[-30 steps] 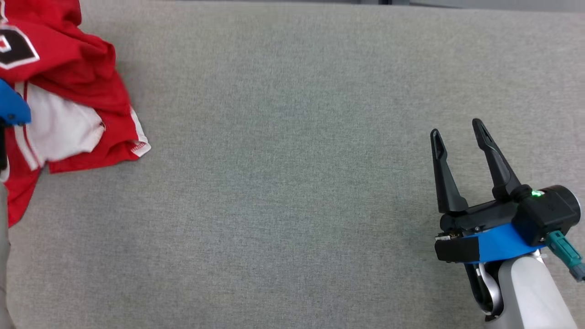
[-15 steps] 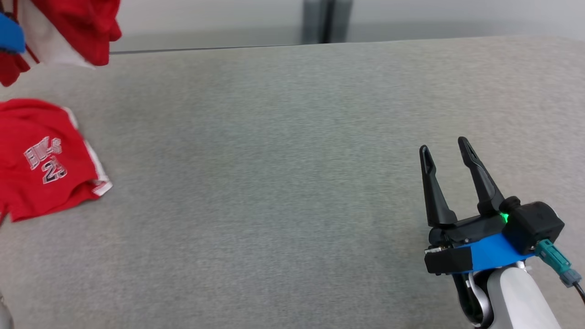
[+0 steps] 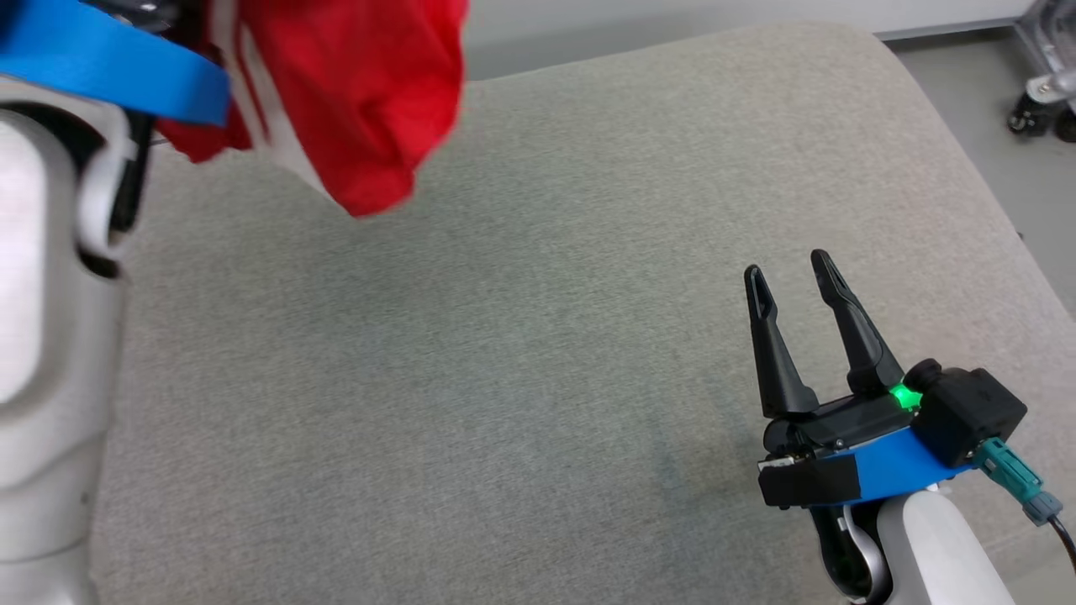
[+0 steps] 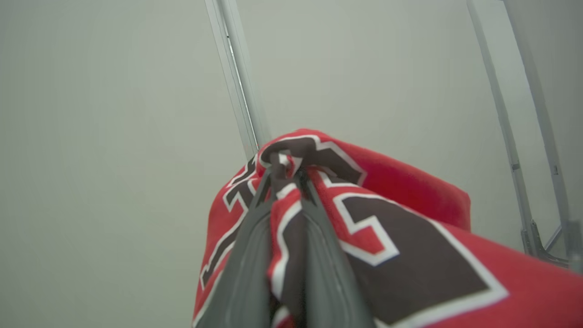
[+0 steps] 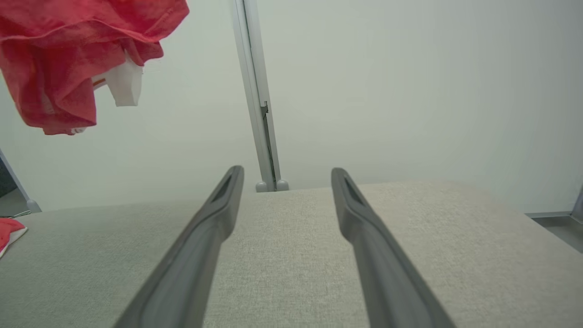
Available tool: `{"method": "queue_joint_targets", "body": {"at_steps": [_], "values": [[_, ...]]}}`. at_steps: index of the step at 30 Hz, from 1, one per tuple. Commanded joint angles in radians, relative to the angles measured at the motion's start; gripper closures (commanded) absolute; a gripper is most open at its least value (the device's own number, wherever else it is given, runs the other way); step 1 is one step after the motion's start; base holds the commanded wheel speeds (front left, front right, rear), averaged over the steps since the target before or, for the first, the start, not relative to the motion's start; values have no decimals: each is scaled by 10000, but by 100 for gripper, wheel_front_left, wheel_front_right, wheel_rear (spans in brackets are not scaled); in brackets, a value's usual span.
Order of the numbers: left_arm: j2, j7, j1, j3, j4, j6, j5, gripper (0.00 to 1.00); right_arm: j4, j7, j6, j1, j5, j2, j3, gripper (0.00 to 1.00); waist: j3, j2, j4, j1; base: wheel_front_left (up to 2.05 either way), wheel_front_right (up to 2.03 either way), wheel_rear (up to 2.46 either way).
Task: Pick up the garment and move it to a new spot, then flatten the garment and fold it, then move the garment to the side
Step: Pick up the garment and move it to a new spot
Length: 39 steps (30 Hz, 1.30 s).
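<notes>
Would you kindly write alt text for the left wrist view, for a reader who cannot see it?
The left end effector is shut on a bunched fold of a red garment with black, white-edged lettering. Behind it are a pale wall and a grey metal post.

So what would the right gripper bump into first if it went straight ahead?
Likely nothing nearby: the right gripper points across the grey cushion, toward the metal post by the wall. Depth is unclear.

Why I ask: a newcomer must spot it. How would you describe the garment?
Start at the grey fabric table. Over its far left side the left pincer grips a bunched red garment aloft. Unlike the red piece lying on the table, it hangs clear, showing black, white-edged lettering.
</notes>
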Motion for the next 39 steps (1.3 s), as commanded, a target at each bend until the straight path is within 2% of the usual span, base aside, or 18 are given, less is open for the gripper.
{"method": "queue_joint_targets", "body": {"at_steps": [1,7,17,24,25,26,27,32,39], "values": [[-52,-28,189,-38,9,-49,-68,100,-51,-27,1,-69,84,3,-7,0,-52,-1,-117,0,0,0,0],[-658,-321,1180,-764,573,-46,-165,100,-48,-26,1,29,134,2,-41,0,-45,-1,-280,0,0,0,0],[-1643,-1190,3395,-1595,2155,69,-602,100,-60,-26,1,175,-26,1,-199,0,-85,-1,296,0,0,0,0],[-2206,-1606,4322,-2256,3261,21,-754,100,-4,-17,1,160,-182,2,-311,0,-144,-1,779,0,0,0,0],[-2262,-1660,4363,-2342,3365,12,-734,88,13,-17,1,173,-203,0,-319,0,-175,-1,844,0,0,0,0],[-2309,-1711,4380,-2427,3474,8,-691,3,30,-17,1,196,-223,0,-308,0,-221,-1,915,0,0,0,0],[-2373,-1781,4387,-2482,3530,10,-672,0,51,-17,1,222,-228,0,-314,0,-273,-1,985,0,0,0,0],[-2639,-2053,4286,-2440,3173,60,-752,0,171,-16,1,373,-269,0,-384,0,-591,-1,1366,0,0,0,0],[-2521,-2115,4927,-1624,1692,593,-463,0,251,-17,1,566,-293,0,-516,0,-944,-1,1923,0,0,0,0]]}}
